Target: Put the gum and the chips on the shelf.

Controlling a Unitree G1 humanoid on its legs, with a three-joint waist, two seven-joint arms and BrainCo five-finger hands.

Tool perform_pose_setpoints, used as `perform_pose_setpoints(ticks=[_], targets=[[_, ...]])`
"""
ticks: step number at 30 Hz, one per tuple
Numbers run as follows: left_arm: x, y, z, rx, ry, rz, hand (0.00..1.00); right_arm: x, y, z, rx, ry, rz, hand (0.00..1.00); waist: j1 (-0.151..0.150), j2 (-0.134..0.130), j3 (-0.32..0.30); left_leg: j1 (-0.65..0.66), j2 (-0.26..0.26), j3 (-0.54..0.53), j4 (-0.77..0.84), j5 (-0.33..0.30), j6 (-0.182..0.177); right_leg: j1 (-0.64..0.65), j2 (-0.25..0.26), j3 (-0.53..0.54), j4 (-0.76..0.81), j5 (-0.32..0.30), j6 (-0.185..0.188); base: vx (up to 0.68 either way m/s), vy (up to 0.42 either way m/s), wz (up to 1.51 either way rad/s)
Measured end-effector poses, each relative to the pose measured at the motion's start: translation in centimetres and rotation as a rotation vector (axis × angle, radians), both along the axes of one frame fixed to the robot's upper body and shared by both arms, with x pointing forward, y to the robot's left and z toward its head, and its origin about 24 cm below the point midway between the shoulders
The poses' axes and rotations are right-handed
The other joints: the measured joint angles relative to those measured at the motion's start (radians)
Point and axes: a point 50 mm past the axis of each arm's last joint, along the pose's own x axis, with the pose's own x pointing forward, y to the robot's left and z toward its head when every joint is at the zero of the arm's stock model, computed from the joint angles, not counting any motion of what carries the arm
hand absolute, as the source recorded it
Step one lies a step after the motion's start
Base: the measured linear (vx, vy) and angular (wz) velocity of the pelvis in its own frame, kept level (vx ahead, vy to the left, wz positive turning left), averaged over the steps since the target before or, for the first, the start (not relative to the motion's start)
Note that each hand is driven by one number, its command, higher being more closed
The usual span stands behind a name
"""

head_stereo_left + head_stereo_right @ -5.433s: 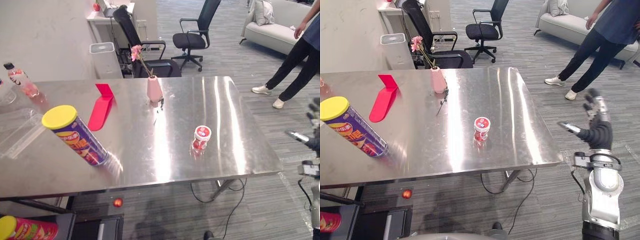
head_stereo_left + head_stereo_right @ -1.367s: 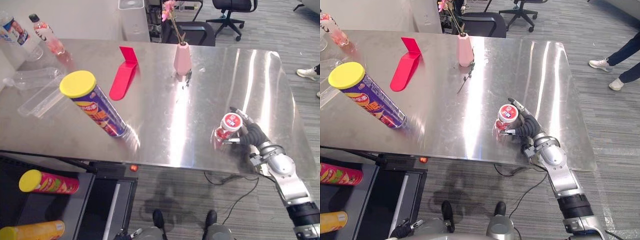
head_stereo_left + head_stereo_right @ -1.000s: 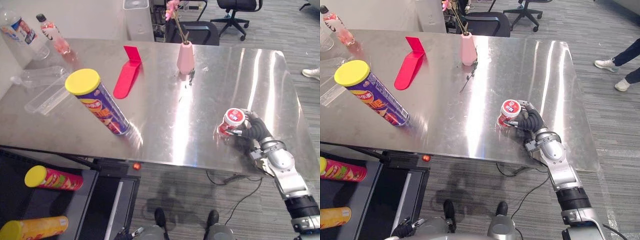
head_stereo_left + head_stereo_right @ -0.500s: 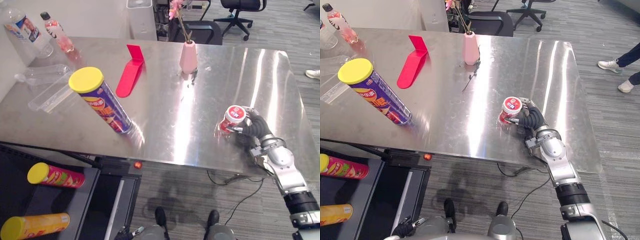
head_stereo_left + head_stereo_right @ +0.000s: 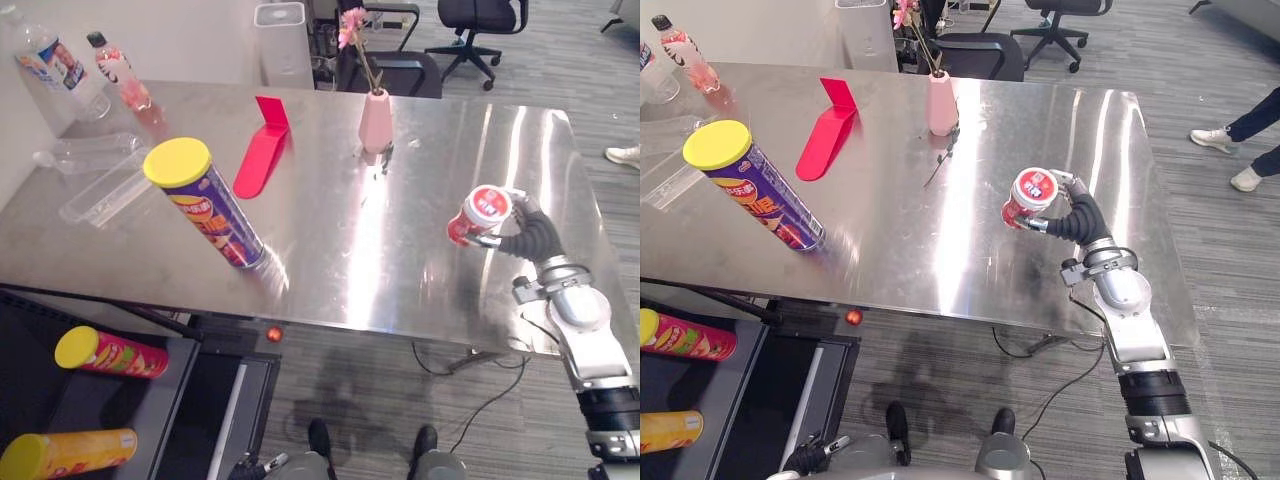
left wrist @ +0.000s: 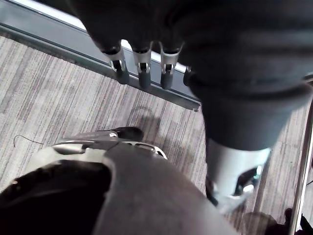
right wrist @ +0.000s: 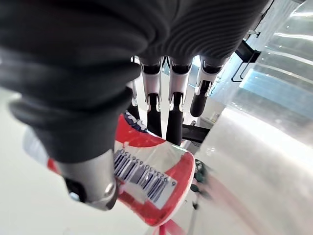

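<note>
Where your right hand [image 5: 1080, 222] sits above the right half of the worktop [image 5: 940, 230], its fingers and thumb are curled round the gum tub [image 5: 1030, 195], a red-and-white container with a white lid. The tub is tilted and held clear of the steel surface (the right wrist view shows the thumb against its barcode side and the fingers across the far side). Your left hand [image 6: 142, 63] hangs over the grey floor with its fingers relaxed, holding nothing.

Well apart from the tub, towards the left of the worktop and near its front edge, the chips can [image 5: 205, 205] stands on its base, purple with a yellow lid. Behind it lie a red stand [image 5: 260, 150] and a clear plastic tray [image 5: 100, 185]. A pink vase [image 5: 376, 122] with a flower stands near the far edge.

Below the worktop's left end, the black shelf [image 5: 150, 400] carries two cans standing upright, a red can [image 5: 110, 355] and an orange can [image 5: 70, 455].
</note>
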Motion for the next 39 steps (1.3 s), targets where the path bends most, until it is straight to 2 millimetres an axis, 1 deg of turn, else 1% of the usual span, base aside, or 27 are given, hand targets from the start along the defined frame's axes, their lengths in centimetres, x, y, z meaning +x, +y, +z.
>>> perform_pose_setpoints(ticks=[4,6,8,10,14,16,20,26,29,31,35,36,38,39], targets=[[-0.7,0.4,0.0,0.017,0.014,0.025,0.0,-0.9,-0.4,0.2,0.022,0.001,0.01,1.0,-0.003,-0.017,-0.043,0.0,0.005,0.002,-0.001,-0.001,-0.001,-0.001,0.005,0.002,0.0,0.0,0.0,0.0,-0.003,-0.01],[-1.2,0.5,-0.1,0.022,0.025,0.034,0.0,-1.2,-0.4,0.0,0.031,0.02,0.024,1.0,-0.009,-0.025,-0.071,0.0,0.007,0.002,-0.001,-0.001,-0.001,-0.001,0.006,0.003,0.0,0.0,-0.001,0.0,0.0,0.0],[-1.4,0.5,-0.1,0.024,0.032,0.039,0.0,-1.5,-0.4,-0.1,0.039,0.025,0.03,1.0,-0.01,-0.027,-0.084,0.0,0.009,0.001,-0.001,0.0,-0.002,-0.001,0.007,0.003,0.0,0.001,-0.002,0.0,0.0,0.0],[-1.8,0.6,-0.2,0.026,0.042,0.045,0.0,-1.8,-0.3,-0.3,0.035,0.036,0.045,1.0,-0.017,-0.03,-0.1,0.001,0.011,-0.003,-0.001,0.002,-0.004,0.0,0.008,0.001,0.006,0.0,-0.004,-0.03,-0.009,0.03],[-1.9,0.7,-0.2,0.042,0.051,0.024,0.0,-2.5,-0.4,-0.7,0.023,0.065,0.055,1.0,-0.024,-0.036,-0.106,0.0,0.013,-0.017,-0.001,0.006,-0.005,-0.002,0.008,-0.005,0.024,-0.008,-0.013,-0.03,-0.008,0.09],[-2.0,0.7,-0.2,0.043,0.054,0.023,0.0,-2.9,-1.0,-1.3,0.043,0.103,0.043,1.0,-0.023,-0.041,-0.117,-0.001,0.014,-0.023,-0.001,0.009,-0.006,-0.002,0.009,-0.005,0.029,-0.01,-0.016,-0.02,-0.005,0.08],[-2.3,0.9,-0.3,0.049,0.067,0.039,0.0,-3.3,-1.1,-2.1,0.035,0.14,0.052,1.0,-0.025,-0.046,-0.128,0.001,0.017,-0.024,-0.001,0.014,-0.006,-0.006,0.01,-0.001,0.04,-0.013,-0.02,0.0,0.0,0.0],[-3.0,1.3,-0.4,0.056,0.09,0.064,0.0,-3.9,-1.2,-3.4,0.044,0.2,0.073,1.0,-0.023,-0.07,-0.148,0.001,0.027,-0.006,-0.001,0.019,-0.011,-0.022,0.017,0.017,0.052,-0.015,-0.024,-0.03,-0.006,-0.08],[-3.1,1.3,-0.4,0.061,0.097,0.069,0.0,-4.1,-1.3,-3.8,0.046,0.215,0.069,1.0,-0.024,-0.072,-0.151,-0.002,0.03,-0.015,-0.001,0.021,-0.012,-0.02,0.019,0.009,0.054,-0.017,-0.026,0.0,-0.009,0.07],[-3.1,1.3,-0.5,0.064,0.101,0.074,0.0,-4.3,-1.4,-4.0,0.067,0.227,0.074,1.0,-0.023,-0.073,-0.153,-0.015,0.033,-0.035,-0.001,0.022,-0.015,-0.016,0.018,-0.008,0.058,-0.03,-0.028,-0.02,-0.03,0.28],[-3.2,1.2,-0.5,0.072,0.109,0.092,0.0,-4.2,-0.5,-4.5,0.07,0.249,0.117,1.0,-0.01,-0.069,-0.155,-0.049,0.039,-0.112,0.005,0.035,-0.011,-0.002,0.022,-0.08,0.064,-0.053,-0.03,0.0,-0.043,0.55],[-3.1,1.1,-0.5,0.07,0.1,0.101,0.0,-3.8,0.4,-4.7,0.072,0.255,0.152,1.0,0.007,-0.067,-0.154,-0.071,0.045,-0.147,0.007,0.057,-0.014,-0.004,0.027,-0.112,0.072,-0.052,-0.034,0.02,-0.065,0.69],[-2.9,1.1,-0.4,0.068,0.091,0.115,0.0,-3.0,1.5,-4.5,0.097,0.246,0.185,1.0,0.015,-0.063,-0.151,-0.101,0.049,-0.196,0.014,0.072,-0.02,-0.005,0.037,-0.141,0.079,-0.057,-0.042,0.01,-0.069,0.79],[-2.7,1.0,-0.3,0.059,0.071,0.151,0.0,-2.1,2.4,-4.1,0.113,0.229,0.213,1.0,0.033,-0.061,-0.138,-0.135,0.052,-0.229,0.059,0.072,-0.02,-0.002,0.042,-0.157,0.082,-0.062,-0.05,-0.02,-0.063,0.74]])
